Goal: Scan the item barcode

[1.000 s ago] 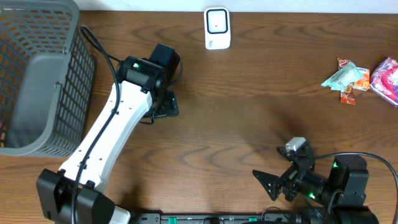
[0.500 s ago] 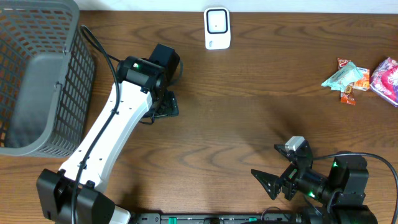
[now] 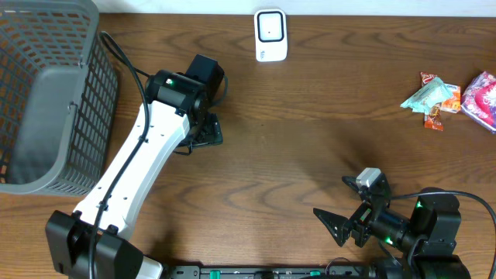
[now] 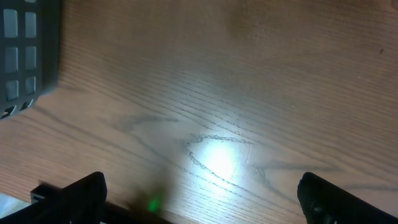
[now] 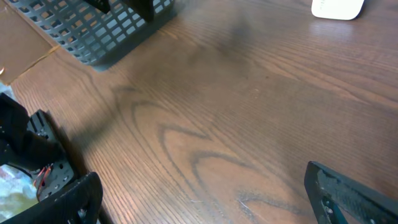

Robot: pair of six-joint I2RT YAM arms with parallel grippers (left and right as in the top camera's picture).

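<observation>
The items are snack packets at the table's far right: a teal and orange one (image 3: 430, 96) and a pink one (image 3: 482, 96). No barcode shows on them. The white scanner (image 3: 271, 35) stands at the back middle, and its lower edge shows in the right wrist view (image 5: 337, 7). My left gripper (image 3: 204, 132) points down at the table left of centre, open over bare wood (image 4: 202, 205). Near the front right edge, my right gripper (image 3: 345, 203) is open and holds nothing (image 5: 208, 199). Both grippers are far from the packets.
A grey mesh basket (image 3: 46, 93) fills the left end of the table, and its corner shows in the left wrist view (image 4: 25, 50) and the right wrist view (image 5: 106, 25). The left arm's black base (image 5: 31, 143) sits at the front left.
The right gripper has crept slightly. The left arm and the packets have not moved.
</observation>
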